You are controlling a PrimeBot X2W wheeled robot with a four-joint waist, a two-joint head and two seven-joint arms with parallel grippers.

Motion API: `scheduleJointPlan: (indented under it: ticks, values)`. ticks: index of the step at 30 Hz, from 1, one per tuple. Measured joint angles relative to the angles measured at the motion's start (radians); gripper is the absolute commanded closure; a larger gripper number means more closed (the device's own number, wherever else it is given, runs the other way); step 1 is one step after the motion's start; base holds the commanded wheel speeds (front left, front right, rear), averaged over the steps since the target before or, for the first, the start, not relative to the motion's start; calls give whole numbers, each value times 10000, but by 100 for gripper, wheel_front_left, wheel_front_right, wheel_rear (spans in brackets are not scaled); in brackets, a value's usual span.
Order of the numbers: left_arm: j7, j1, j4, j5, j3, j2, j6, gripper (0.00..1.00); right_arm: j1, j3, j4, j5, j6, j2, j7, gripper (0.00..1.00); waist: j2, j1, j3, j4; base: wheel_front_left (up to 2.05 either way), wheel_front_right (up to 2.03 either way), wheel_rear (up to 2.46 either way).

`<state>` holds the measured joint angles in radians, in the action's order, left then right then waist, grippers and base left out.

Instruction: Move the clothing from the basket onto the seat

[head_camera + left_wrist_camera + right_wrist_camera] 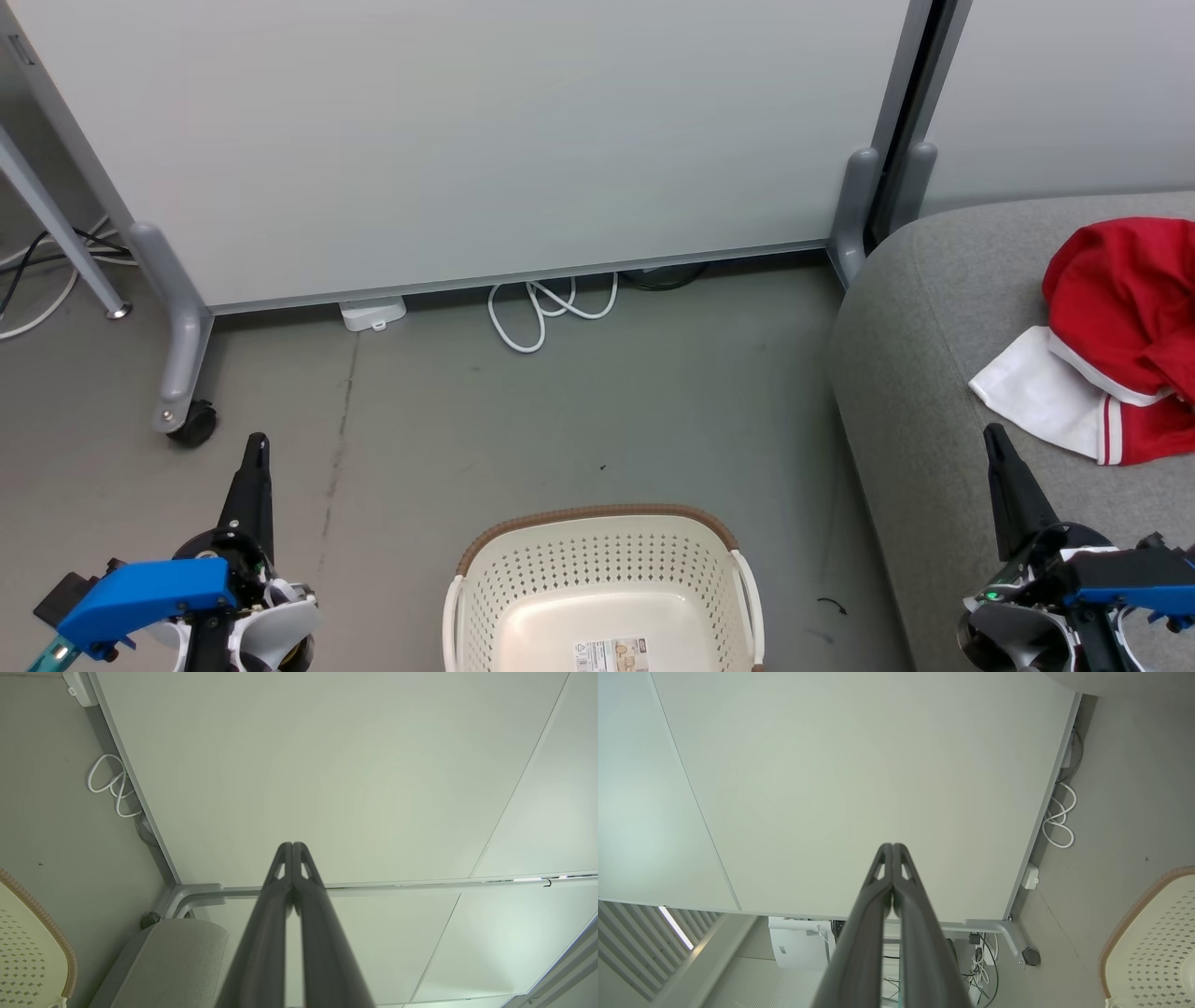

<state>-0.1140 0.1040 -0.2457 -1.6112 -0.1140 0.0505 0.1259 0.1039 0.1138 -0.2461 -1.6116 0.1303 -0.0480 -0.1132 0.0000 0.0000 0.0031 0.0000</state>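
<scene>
**Clothing on the seat, basket looks emptied**

Head view: the clothing (1120, 317) lies heaped on the seat (924, 308), just beyond the right fingers (1013, 495). The basket (597, 513) sits between those and the left fingers (252, 485). It shows a bare bottom, but its near end is cut off, so the task is probably done.

Left wrist view: left fingers pressed together, empty, basket to their left.

Right wrist view: right fingers likewise closed on nothing, basket to their right.

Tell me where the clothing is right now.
In the head view the clothing lies on the grey seat at the far right, just beyond the right gripper, well apart from the basket on the floor.
</scene>
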Motion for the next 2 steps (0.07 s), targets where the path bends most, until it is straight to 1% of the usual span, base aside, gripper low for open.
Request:
scheduleJointPlan:
  ticks: [2]
  values:
    - [0,0,0,0,0,0,0,100,0,0,0,0,0,0,0,100,1,0,0,0,0,0,0]
